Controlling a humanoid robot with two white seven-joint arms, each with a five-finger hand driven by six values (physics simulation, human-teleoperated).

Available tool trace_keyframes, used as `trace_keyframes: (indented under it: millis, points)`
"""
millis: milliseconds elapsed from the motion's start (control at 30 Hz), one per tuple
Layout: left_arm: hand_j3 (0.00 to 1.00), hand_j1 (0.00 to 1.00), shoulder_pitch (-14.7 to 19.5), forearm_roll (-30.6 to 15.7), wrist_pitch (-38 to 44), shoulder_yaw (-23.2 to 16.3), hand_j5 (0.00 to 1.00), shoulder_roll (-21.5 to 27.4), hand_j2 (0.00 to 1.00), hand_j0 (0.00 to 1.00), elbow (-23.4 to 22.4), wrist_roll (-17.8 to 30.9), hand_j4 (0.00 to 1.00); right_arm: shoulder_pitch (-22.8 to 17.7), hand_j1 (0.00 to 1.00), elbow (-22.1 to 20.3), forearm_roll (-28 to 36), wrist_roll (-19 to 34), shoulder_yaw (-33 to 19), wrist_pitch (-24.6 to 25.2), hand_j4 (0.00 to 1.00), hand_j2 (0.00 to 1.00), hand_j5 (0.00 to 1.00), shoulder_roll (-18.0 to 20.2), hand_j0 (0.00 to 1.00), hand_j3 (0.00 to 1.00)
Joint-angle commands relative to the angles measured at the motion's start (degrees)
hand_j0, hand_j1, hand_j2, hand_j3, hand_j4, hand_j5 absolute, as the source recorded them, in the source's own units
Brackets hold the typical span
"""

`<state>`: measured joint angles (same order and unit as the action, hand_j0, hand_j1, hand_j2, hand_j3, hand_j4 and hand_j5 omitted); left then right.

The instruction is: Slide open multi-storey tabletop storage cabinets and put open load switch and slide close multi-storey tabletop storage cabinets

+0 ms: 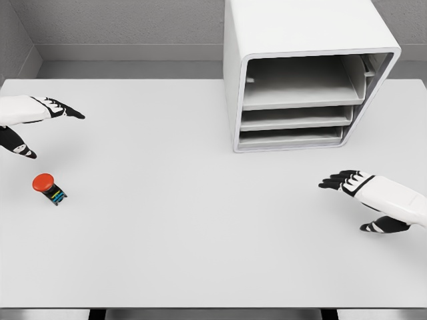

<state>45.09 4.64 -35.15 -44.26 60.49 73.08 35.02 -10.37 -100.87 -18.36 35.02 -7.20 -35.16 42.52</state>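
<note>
My left hand [30,120] hovers at the left edge, fingers [67,110] spread, thumb apart, gripping nothing. The load switch [49,189], with a red button top, lies on the white tabletop [200,227] just below it, not touching. My right hand [363,193] sits low right, fingers loose, empty. The storage cabinet [300,67] stands at the far side, right of centre, its three drawers stacked, well apart from the switch.
</note>
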Motion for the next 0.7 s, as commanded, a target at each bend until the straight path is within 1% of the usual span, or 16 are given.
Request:
trace_keyframes:
  millis: [0, 133, 200, 233, 300, 333, 500, 533, 567, 667]
  points:
    - [1.0, 1.0, 0.0, -0.33, 0.15, 0.06, 1.0, 0.07, 1.0, 1.0, 0.05, -0.02, 1.0, 0.0, 1.0, -0.03, 0.51, -0.02, -0.01, 0.16, 1.0, 1.0, 1.0, 0.2, 1.0, 1.0]
    - [1.0, 1.0, 0.0, -0.33, 0.15, 0.06, 1.0, 0.25, 1.0, 1.0, 0.05, -0.02, 1.0, 0.09, 1.0, -0.03, 0.51, -0.02, -0.19, 0.16, 1.0, 1.0, 1.0, -0.07, 1.0, 1.0]
    - [1.0, 1.0, 0.17, -0.33, 0.15, 0.06, 1.0, 0.25, 1.0, 1.0, -0.04, -0.02, 1.0, 0.09, 1.0, -0.03, 0.51, -0.02, -2.56, 0.16, 1.0, 1.0, 1.0, -0.51, 1.0, 1.0]
    - [1.0, 1.0, 0.18, -0.33, 0.15, 0.06, 1.0, 0.25, 1.0, 1.0, -0.04, -0.02, 1.0, 0.61, 1.0, -0.03, 0.51, -0.02, -2.56, 0.16, 1.0, 1.0, 1.0, -0.6, 1.0, 1.0]
    - [1.0, 1.0, 0.18, 0.11, 0.15, -1.53, 1.0, 0.6, 1.0, 1.0, -0.66, -0.02, 1.0, 1.67, 1.0, -0.03, 0.51, -0.02, -2.56, 0.16, 1.0, 1.0, 1.0, -0.86, 1.0, 1.0]
    - [1.0, 1.0, 0.18, 0.81, 0.15, -1.53, 1.0, 0.95, 1.0, 1.0, -0.83, -0.02, 1.0, 2.72, 1.0, -0.03, 0.51, -0.02, -2.56, 0.16, 1.0, 1.0, 1.0, -1.21, 1.0, 1.0]
    - [1.0, 1.0, 0.53, 1.08, 0.15, -1.44, 1.0, 0.51, 1.0, 1.0, -2.86, -0.02, 1.0, 6.24, 1.0, -0.03, 0.51, -0.02, -2.3, 0.16, 1.0, 1.0, 1.0, -1.91, 1.0, 1.0]
    - [1.0, 1.0, 0.44, 1.17, 0.15, -1.53, 1.0, 1.12, 1.0, 1.0, -1.89, -0.02, 1.0, 6.77, 1.0, -0.03, 0.51, -0.02, -2.3, 0.16, 1.0, 1.0, 1.0, -1.91, 1.0, 1.0]
    - [1.0, 1.0, 0.18, 1.17, 0.15, -1.44, 1.0, 3.93, 1.0, 1.0, -0.66, -0.02, 1.0, 7.29, 1.0, -0.03, 0.51, -0.02, -2.3, 0.16, 1.0, 1.0, 1.0, -1.83, 1.0, 1.0]
    - [1.0, 1.0, -0.18, 0.99, 0.15, -1.7, 1.0, 4.73, 1.0, 1.0, -0.4, -0.02, 1.0, 8.79, 1.0, -0.03, 0.51, -0.02, -1.86, 0.16, 1.0, 1.0, 1.0, -1.91, 1.0, 1.0]
